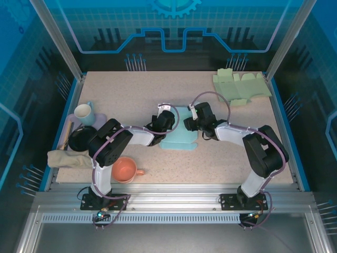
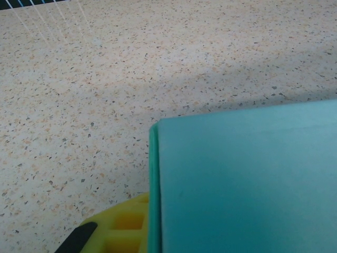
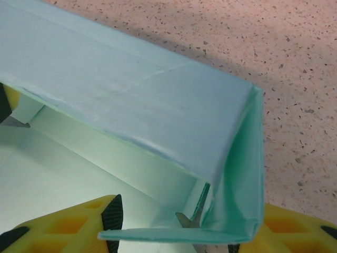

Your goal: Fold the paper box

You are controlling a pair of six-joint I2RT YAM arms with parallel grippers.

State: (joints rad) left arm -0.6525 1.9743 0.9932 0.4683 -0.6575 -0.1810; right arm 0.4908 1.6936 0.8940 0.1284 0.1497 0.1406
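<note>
A robotics laboratory test cell is shown. The speckled desk (image 1: 131, 95) is enclosed by aluminium profile posts (image 1: 55, 37) and blue-tinted clear panels (image 1: 237, 21), on which a gear emblem (image 1: 174, 6) and circuit-like lines are printed. The left arm (image 1: 113, 145) and the right arm (image 1: 258, 150) are bolted to a slotted aluminium rail (image 1: 174, 194) at the near edge, and cables (image 1: 210, 94) are looped along them. Household things are set out on the desk: a pale mug (image 1: 84, 112), an orange cup (image 1: 125, 169), a black bowl (image 1: 81, 138), a cloth (image 1: 67, 158) and flat green box blanks (image 1: 242, 87).

The paper box (image 2: 242, 184) runs off the left wrist view's right and bottom edges.
</note>
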